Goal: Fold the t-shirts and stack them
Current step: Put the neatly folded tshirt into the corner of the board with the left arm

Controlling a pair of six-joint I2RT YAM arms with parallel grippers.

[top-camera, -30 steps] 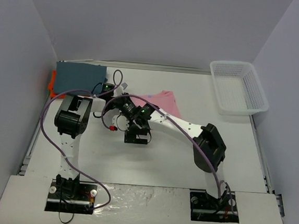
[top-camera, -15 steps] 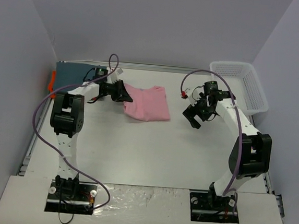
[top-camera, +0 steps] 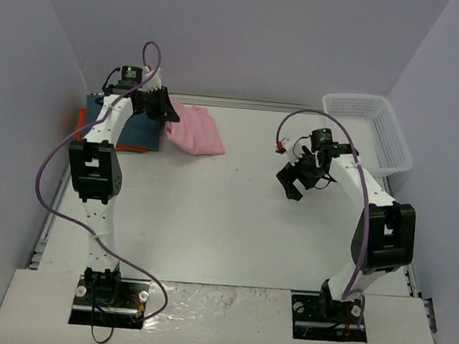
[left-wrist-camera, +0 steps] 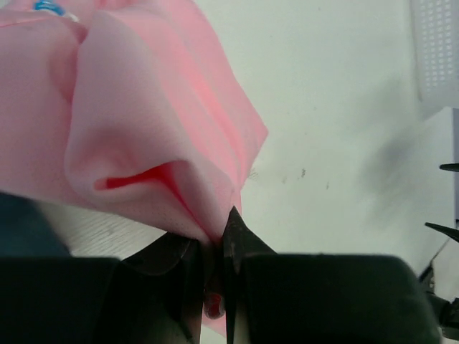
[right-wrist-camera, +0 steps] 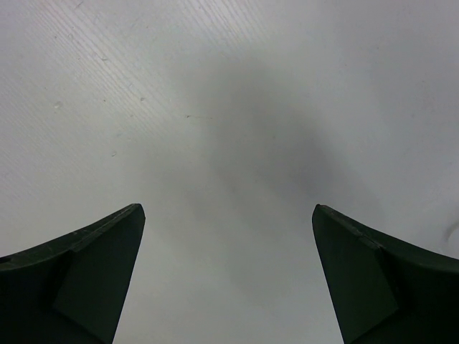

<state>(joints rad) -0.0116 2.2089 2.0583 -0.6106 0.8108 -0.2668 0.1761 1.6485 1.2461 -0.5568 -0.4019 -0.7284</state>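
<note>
Pinching the pink t-shirt (left-wrist-camera: 143, 107) by one edge, your left pincer (left-wrist-camera: 214, 238) risks its folds sagging open over the blue-grey t-shirt (top-camera: 140, 132), right pincer (right-wrist-camera: 226, 215) spread.

T-shirt (left-wrist-camera: 143, 107) at the left gripper (left-wrist-camera: 217, 226)
The t-shirt is stretching ahead of the fingers, pinched between them; the stacked t-shirts (top-camera: 125, 124) are lying just beside.
</note>
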